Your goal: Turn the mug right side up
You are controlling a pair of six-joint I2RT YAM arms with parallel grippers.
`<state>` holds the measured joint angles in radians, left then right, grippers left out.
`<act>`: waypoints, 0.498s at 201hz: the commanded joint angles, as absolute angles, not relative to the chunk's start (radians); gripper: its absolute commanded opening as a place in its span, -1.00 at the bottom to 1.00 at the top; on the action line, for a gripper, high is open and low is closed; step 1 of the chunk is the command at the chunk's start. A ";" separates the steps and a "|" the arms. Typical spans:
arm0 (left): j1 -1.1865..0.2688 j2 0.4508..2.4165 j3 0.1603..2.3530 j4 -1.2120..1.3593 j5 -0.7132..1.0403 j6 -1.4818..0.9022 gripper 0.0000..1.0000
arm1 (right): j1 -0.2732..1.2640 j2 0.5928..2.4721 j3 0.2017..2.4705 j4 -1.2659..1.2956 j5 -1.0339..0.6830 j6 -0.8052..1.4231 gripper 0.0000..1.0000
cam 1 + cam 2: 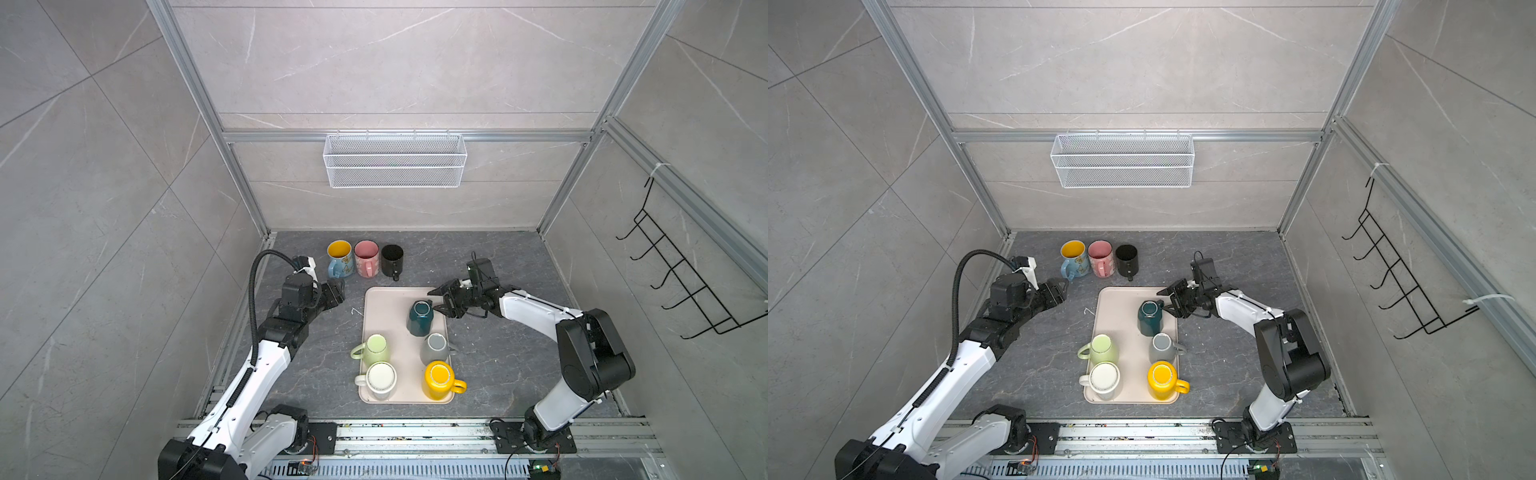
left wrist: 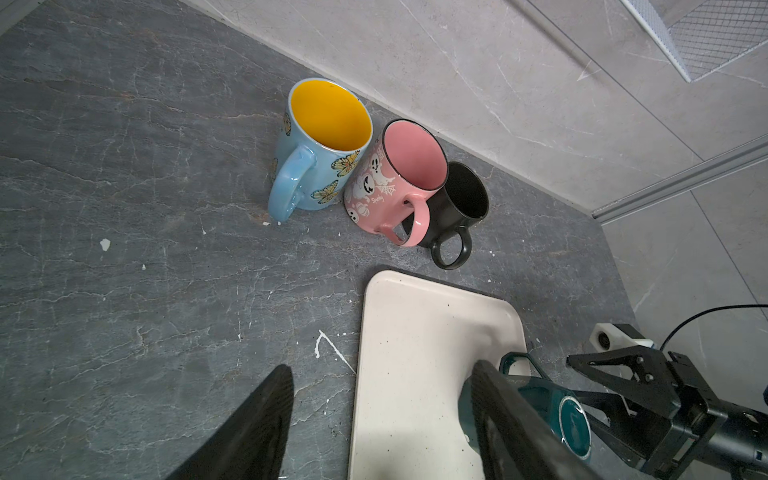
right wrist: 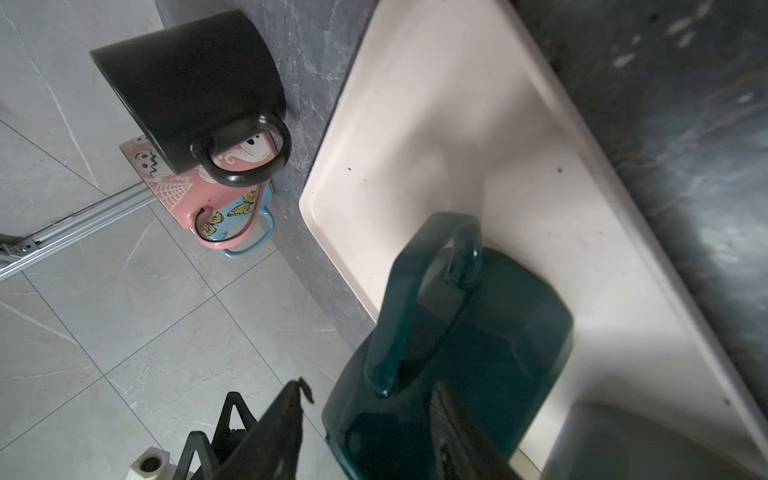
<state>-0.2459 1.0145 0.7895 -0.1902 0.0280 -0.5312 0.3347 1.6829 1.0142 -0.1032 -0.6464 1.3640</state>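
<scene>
Gripping nothing with right fingers (image 3: 270, 440) parted beside the bottom-up dark green mug (image 1: 419, 322) on the tray (image 1: 382, 316), and likewise with left fingers (image 2: 257, 424) spread above the table (image 2: 124, 249).

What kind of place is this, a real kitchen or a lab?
Probably a lab mock-up of a kitchen counter, not a home: tile-look panels in an aluminium frame, a wire basket and hook rack on the walls, and two robot arms bolted to a rail beside a tray of mugs.
</scene>
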 commanded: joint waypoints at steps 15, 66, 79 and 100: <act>-0.240 1.045 0.849 -0.175 0.017 -0.532 0.40 | 0.319 1.748 1.163 -0.332 -0.703 1.231 0.15; -0.240 1.062 0.849 -0.173 0.006 -0.537 0.40 | 0.307 1.828 1.315 -0.602 -0.716 1.076 0.21; -0.239 1.060 0.847 -0.172 0.005 -0.539 0.40 | 0.305 1.843 1.343 -0.661 -0.708 1.045 0.24; -0.240 1.059 0.845 -0.173 -0.002 -0.539 0.40 | 0.302 1.874 1.389 -0.745 -0.706 0.990 0.28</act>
<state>-0.2459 1.0637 0.8097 -0.1883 0.0223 -0.5323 0.3077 1.8359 1.3266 -0.5636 -0.7040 1.1011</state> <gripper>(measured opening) 0.701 0.632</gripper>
